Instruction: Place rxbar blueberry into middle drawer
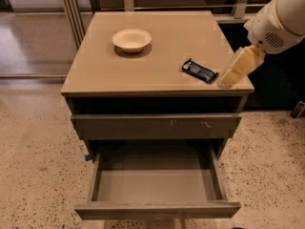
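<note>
The rxbar blueberry (199,71), a small flat bar in a dark navy wrapper, lies on the right side of the cabinet top (157,51). My gripper (234,71) hangs at the cabinet's right front corner, just right of the bar and apart from it, holding nothing. The middle drawer (156,209) is pulled out wide, showing a bare grey floor (155,185).
A cream bowl (132,39) stands at the back left of the cabinet top. Above the open drawer is a closed drawer front with pale scratch marks (157,126). Speckled floor (33,161) surrounds the cabinet. My white arm (279,20) comes in from the upper right.
</note>
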